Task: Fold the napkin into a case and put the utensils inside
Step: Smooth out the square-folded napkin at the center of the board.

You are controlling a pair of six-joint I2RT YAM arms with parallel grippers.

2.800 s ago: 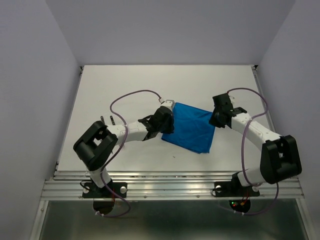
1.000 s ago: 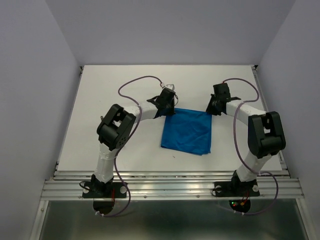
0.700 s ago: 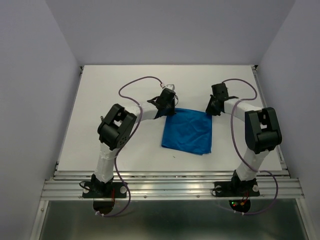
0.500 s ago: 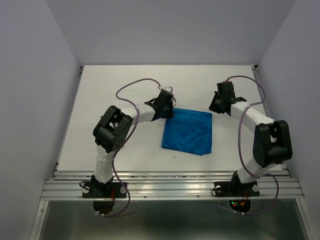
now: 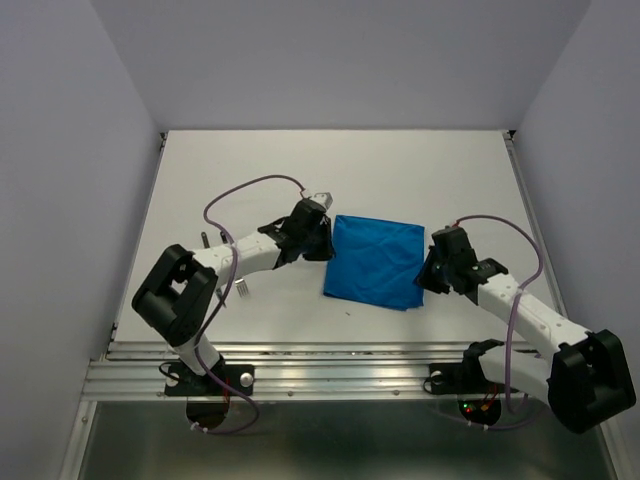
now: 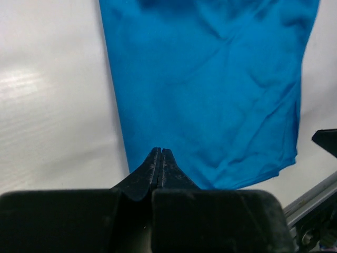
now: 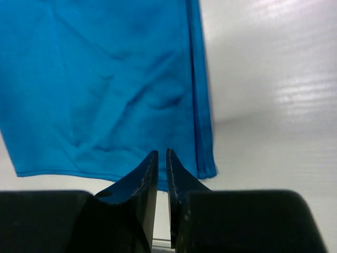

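Napkin (image 5: pixel 378 262) flat on desk (image 5: pixel 250 170), mid-desk, creased, roughly rectangular, lying between both pincers. Left pincer (image 5: pixel 326 246) at far half of napkin's left edge; fingers pressed together, tips just over cloth edge, no cloth visible between them. Right pincer (image 5: pixel 428 278) at napkin's right edge, toward near corner; fingers slightly spread, thin gap, nothing in it.

A: left wrist cam, status?
B: left gripper (image 6: pixel 159 154) jaws pressed together, tips just over the near edge of the napkin (image 6: pixel 210 84).
A: cloth?
B: flat on the white table (image 6: pixel 52 105), creased. One near corner points at the metal rail (image 6: pixel 310 203) on the table's edge.
A: else?
B: black part (image 6: pixel 327 139) just beside that corner, can't tell what.
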